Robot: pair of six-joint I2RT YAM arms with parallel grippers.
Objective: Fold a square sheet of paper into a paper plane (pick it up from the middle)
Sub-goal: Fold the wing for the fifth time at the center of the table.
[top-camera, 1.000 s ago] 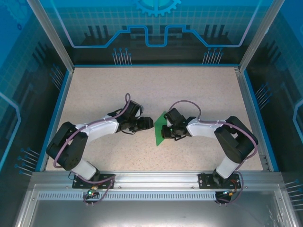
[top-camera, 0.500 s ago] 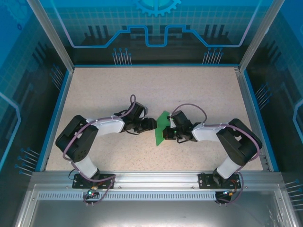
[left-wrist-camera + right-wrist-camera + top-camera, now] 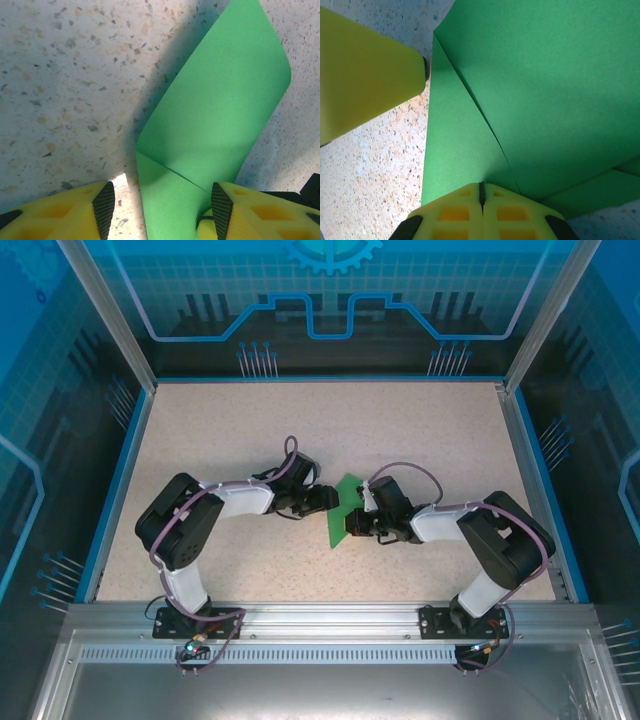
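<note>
The square sheet of paper (image 3: pixel 347 490) is bright green and partly folded, with a flap raised over a diagonal crease (image 3: pixel 175 172). It lies mid-table between both grippers. My left gripper (image 3: pixel 322 499) is open, its black pads (image 3: pixel 104 207) standing either side of the paper's folded corner (image 3: pixel 165 200), with a gap on the left side. My right gripper (image 3: pixel 351 523) is shut, its joined yellow fingertips (image 3: pixel 481 189) resting on the green sheet (image 3: pixel 535 90) beside the crease. One yellow left finger (image 3: pixel 365 75) shows at the paper's edge in the right wrist view.
The speckled beige tabletop (image 3: pixel 330 430) lies open beyond the arms. Blue-edged walls and aluminium posts (image 3: pixel 522 430) ring it, and a metal rail (image 3: pixel 320 615) carries the arm bases at the near edge.
My left arm has reached further right, bringing its gripper up to the paper, and its jaws have narrowed a little. The right gripper has stayed shut on the sheet, shifting slightly.
</note>
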